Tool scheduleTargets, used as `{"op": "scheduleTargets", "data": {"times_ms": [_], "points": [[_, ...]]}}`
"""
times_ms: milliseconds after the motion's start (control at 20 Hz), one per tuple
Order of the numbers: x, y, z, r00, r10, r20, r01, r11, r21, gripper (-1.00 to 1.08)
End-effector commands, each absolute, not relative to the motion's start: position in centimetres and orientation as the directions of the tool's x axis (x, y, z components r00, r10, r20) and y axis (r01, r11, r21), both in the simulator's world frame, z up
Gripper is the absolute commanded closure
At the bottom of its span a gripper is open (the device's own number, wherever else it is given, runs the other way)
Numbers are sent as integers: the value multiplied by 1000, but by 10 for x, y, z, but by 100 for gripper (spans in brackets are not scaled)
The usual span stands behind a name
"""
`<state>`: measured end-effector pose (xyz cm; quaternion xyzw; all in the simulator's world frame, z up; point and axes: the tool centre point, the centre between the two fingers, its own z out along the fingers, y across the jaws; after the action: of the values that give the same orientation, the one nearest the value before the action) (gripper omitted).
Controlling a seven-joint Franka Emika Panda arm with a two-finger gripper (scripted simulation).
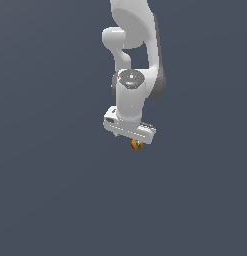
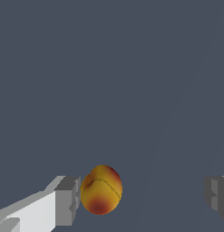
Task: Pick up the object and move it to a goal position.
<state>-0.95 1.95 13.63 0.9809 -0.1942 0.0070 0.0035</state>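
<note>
Claw [image 2: 143,199] apart, 1 ball [image 2: 101,190].

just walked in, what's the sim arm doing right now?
The white Panda arm has its gripper down over a tiny round orange-yellow ball with red patches. In the wrist view the jaws stand wide apart: the ball sits right against one grey finger pad, while the other pad is well clear of it. So nothing is clamped yet, and the ball has not been picked up.
</note>
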Motion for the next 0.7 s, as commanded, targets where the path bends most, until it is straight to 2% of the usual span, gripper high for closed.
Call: {"op": "scheduleTargets", "data": {"times_ms": [0, 650], "points": [[-13, 25, 132, 899, -438, 13, -439, -899, 2, -92], [-31, 49, 109, 714, -700, 4, -700, -714, -3, -92]]}}
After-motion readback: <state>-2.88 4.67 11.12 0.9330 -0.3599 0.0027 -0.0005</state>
